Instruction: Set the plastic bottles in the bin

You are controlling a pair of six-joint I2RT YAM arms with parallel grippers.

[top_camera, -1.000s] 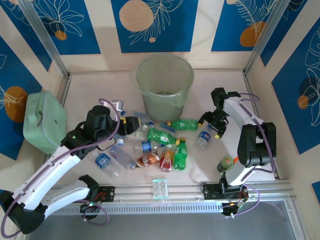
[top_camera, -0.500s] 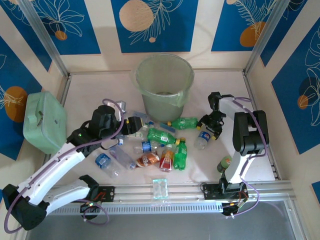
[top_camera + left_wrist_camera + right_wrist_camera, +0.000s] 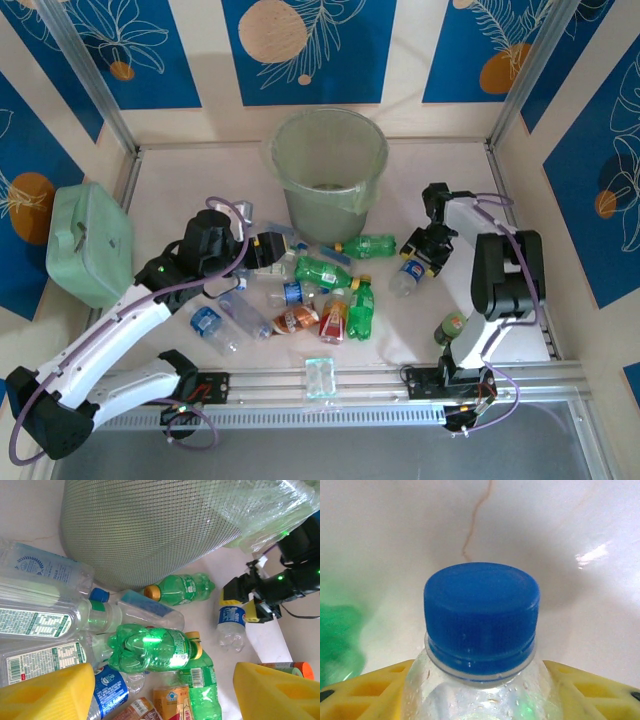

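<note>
Top view: showing the left gripper (image 3: 266, 249) hanging with yellow fingers (image 3: 47, 692) spread wide and empty over the heap of clear, green and reddish-orange plastic bottles (image 3: 300, 295) at frame centre, just below the round translucent pale green bin (image 3: 322, 210). Right of centre, showing the right gripper (image 3: 424, 256) straddling a clear blue-capped plastic bottle (image 3: 481, 610) lying apart from the heap; being unable to tell whether clamping or merely flanking.

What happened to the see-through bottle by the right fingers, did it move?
No. The clear bottle lies at the same spot below and right of the bin as before.
</note>
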